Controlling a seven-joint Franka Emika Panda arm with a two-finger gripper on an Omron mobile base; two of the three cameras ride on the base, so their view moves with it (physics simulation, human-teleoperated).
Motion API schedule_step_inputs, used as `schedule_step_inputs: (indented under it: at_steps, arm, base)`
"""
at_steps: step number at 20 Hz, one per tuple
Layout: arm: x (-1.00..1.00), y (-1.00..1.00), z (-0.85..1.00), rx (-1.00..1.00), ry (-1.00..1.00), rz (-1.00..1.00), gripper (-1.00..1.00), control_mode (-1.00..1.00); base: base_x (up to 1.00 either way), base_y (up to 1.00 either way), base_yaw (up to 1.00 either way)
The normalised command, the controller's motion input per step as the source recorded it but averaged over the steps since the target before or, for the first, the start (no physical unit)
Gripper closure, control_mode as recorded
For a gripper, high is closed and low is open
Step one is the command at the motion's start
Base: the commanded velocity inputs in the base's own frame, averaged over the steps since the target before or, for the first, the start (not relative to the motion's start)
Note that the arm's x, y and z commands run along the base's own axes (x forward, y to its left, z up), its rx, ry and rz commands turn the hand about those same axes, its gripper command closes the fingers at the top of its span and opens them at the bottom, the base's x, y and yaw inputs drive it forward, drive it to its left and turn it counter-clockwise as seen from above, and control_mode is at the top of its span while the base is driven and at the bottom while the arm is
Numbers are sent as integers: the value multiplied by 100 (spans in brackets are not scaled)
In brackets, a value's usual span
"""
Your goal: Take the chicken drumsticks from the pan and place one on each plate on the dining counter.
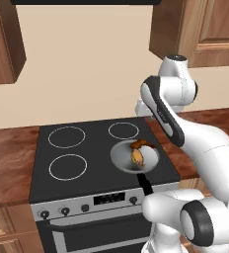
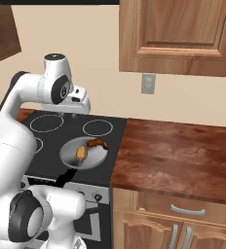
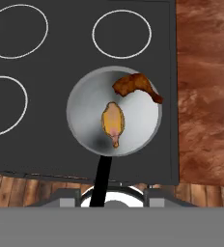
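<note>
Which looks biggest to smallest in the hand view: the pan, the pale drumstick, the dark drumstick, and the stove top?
1. stove top
2. pan
3. dark drumstick and pale drumstick: too alike in size to rank.

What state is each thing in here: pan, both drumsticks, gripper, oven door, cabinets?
pan: on the stove's front right burner, holding both drumsticks
paler drumstick: lying in the pan's middle
darker drumstick: lying at the pan's rim
gripper: above the stove, holding nothing
oven door: closed
cabinet doors: closed
</note>
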Motion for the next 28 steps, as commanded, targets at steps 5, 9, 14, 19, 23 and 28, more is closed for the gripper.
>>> schedule_step_inputs:
  at_steps: [5, 9, 14, 19, 23, 28]
  arm:
    - [-14, -3, -16, 0, 6, 0, -100, -100]
    - [-24, -17, -45, 0, 1, 0, -100, -100]
    - [-9, -10, -60, 0, -3, 1, -100, -100]
    - [13, 1, -58, 0, -19, 8, -100, -100]
    - [45, 1, -57, 0, -14, 11, -100, -100]
    - [58, 5, -54, 0, -1, 5, -100, -100]
  base:
    - [0, 0, 0]
    - [0, 0, 0]
    - [0, 0, 0]
    - [0, 0, 0]
    - [0, 0, 0]
    - [0, 0, 0]
